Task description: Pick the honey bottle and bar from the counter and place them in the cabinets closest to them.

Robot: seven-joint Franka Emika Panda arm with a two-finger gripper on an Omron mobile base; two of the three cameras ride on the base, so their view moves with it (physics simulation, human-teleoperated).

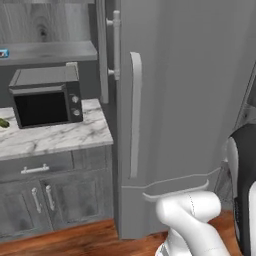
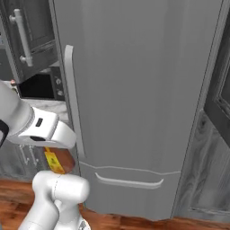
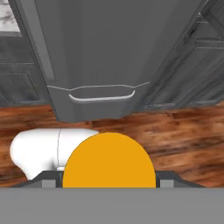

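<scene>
The gripper [image 3: 109, 183] is pinching the honey bottle [image 3: 108, 162] in front of the fridge [image 1: 190, 100], not yet shelved. The bar [image 1: 4, 53] is lying on a cabinet shelf [image 1: 50, 51], apparently placed.

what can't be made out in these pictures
- Honey bottle: the hand view shows just its round orange top between the gripper fingers; the right base view shows its body with a yellow label under the arm.
- Bar: cut off by the left edge on the cabinet shelf, left base view.
- Green vegetable: cut off by the left edge on the counter.
</scene>
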